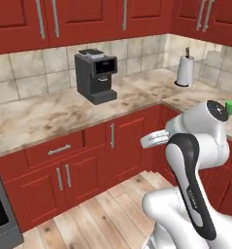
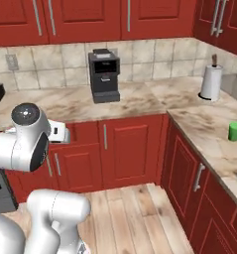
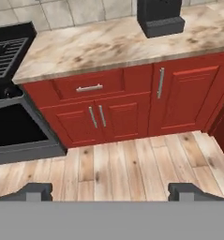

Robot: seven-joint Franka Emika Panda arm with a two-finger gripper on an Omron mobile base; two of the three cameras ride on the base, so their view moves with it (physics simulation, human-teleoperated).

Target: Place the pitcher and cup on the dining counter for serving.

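1. No readable words, brand names, numbers or signs are showing anywhere.
2. The coffee machine (image 2: 104, 75) is showing a dark front panel with pale marks too small to read as letters.

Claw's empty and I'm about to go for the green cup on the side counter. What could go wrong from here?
1. The claw is open, facing the floor and lower cabinets, well away from the cup; a wide swing could clip the counter edge.
2. The cup looks light and stands well back from that edge, but a nudge may tip it over.
3. The paper-towel roll stands on the same counter, behind the cup.
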